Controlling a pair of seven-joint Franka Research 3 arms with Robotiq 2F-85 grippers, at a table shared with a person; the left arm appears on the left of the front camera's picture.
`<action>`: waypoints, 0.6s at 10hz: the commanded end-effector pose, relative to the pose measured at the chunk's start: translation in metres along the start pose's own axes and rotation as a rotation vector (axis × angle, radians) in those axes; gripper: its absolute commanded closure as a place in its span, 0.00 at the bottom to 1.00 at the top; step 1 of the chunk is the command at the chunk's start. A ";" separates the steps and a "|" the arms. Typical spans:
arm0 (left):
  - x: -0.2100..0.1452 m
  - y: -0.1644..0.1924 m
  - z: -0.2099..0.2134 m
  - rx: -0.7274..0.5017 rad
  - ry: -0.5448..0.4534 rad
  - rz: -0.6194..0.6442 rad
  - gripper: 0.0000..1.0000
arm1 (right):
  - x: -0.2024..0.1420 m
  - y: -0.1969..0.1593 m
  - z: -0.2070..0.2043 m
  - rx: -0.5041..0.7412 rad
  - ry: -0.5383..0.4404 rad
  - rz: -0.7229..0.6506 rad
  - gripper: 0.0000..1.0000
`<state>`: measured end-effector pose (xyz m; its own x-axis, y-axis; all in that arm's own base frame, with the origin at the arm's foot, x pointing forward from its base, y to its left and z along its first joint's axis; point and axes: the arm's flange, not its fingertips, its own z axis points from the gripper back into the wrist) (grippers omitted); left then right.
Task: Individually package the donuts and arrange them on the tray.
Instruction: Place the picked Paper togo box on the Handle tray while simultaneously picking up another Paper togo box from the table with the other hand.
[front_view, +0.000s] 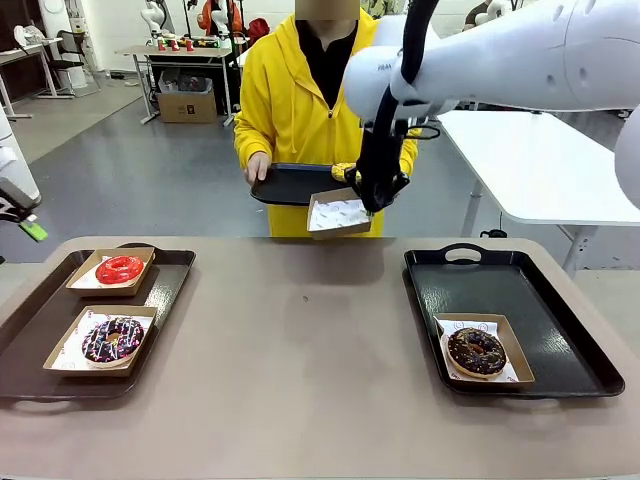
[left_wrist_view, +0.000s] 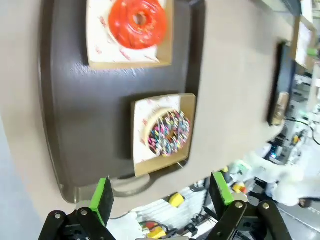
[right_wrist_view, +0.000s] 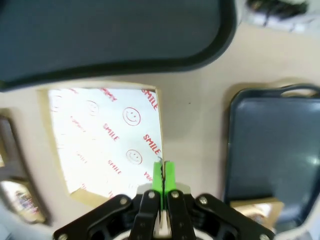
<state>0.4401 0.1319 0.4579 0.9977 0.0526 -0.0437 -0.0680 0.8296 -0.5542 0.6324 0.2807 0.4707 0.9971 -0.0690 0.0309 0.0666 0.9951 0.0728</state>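
Three donuts are boxed already, red (front_view: 119, 268) and sprinkled (front_view: 112, 338) on the left tray (front_view: 170, 290), chocolate (front_view: 476, 350) on the right tray (front_view: 540, 300), while the right gripper (front_view: 372, 205), fingers pinching an empty paper-lined box (front_view: 338, 213), holds it in front of the person's tray (front_view: 290, 184), presumably for the yellow one (front_view: 343, 171); left gripper (left_wrist_view: 162, 195) hangs spread.

The white paper liner (right_wrist_view: 107, 142) of the cardboard box held up by the right gripper (right_wrist_view: 163, 176) carries red print — the word "SMILE" repeated at several angles, with small smiley faces between the words. Red marks of the same sort show on the liner (left_wrist_view: 152, 117) under the sprinkled donut in the left wrist view, but they are too blurred to read — as are those in the front view.
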 end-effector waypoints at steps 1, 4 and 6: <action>-0.028 0.025 0.019 -0.177 0.017 -0.021 0.00 | 0.034 0.021 0.007 -0.053 0.025 -0.048 1.00; -0.074 0.062 0.037 -0.409 -0.042 0.009 0.00 | 0.058 0.018 -0.002 -0.051 0.077 -0.097 1.00; -0.095 0.092 0.037 -0.549 -0.137 0.043 0.00 | 0.025 0.010 0.001 -0.015 0.048 -0.041 1.00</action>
<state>0.3432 0.2215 0.4520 0.9884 0.1485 -0.0333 -0.1021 0.4848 -0.8687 0.6684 0.2886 0.4660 0.9924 -0.1178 -0.0349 0.1195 0.9915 0.0514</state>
